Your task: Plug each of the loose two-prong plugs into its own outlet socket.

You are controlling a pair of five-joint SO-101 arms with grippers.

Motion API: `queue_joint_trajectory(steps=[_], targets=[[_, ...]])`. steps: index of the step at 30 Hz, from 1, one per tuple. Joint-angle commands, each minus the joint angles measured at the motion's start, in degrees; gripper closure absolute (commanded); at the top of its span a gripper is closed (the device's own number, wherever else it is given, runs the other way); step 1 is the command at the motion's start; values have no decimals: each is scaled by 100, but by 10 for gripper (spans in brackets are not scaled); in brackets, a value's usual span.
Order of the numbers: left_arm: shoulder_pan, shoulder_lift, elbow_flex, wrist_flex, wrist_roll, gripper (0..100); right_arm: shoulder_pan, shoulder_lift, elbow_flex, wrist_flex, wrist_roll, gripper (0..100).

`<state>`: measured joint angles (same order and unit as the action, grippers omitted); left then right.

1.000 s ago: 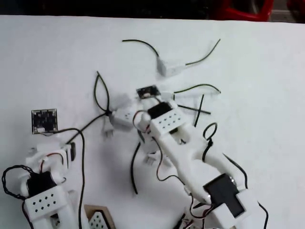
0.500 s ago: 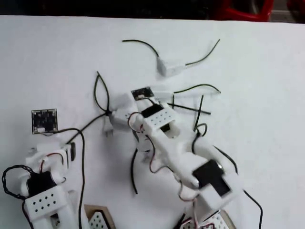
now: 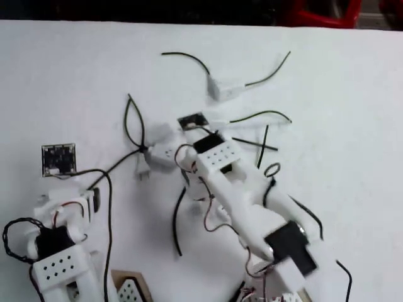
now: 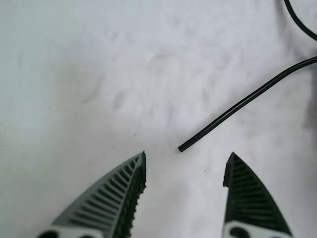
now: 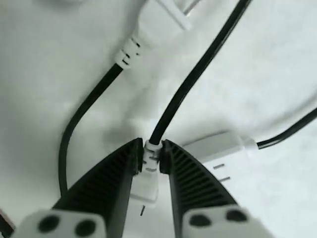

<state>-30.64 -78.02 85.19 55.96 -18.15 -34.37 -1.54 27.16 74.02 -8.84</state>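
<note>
The light is bright and even. In the high view the white table washes out almost to blank, while the strip beyond its far edge is dark. Shadows are soft and short: a faint one lies under the right arm, and a grey one beside the white plug.

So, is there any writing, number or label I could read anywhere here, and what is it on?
No words or numbers can be read in these pictures.
Black-and-white square tag on the table: a block pattern, no letters.
Smaller dark tag near the middle: too blurred to read.
White plug in the right gripper: no print visible.
</note>
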Motion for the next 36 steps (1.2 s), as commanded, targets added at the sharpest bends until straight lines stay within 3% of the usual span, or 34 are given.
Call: queue_joint_trajectory(steps=[1, 5, 10, 22, 28, 31, 36], targets=[[-48, -75, -18, -123, 9, 740, 154, -963, -88, 180, 105, 981], [-40, -75, -18, -123, 9, 740, 462, -1648, -88, 136, 343, 981], [-40, -75, -18, -123, 9, 740, 866, -1771, -62, -673, 949, 981], [-40, -75, -18, -123, 9, 740, 1323, 163, -97, -2387, 1213, 981], [-40, -75, -18, -123, 9, 740, 1270, 251, -114, -2264, 1213, 927], [-40, -75, -18, -123, 9, 740, 1262, 259, -404, -1710, 1213, 871], [-40, -75, -18, -123, 9, 740, 1262, 259, -1037, -787, 1213, 868]])
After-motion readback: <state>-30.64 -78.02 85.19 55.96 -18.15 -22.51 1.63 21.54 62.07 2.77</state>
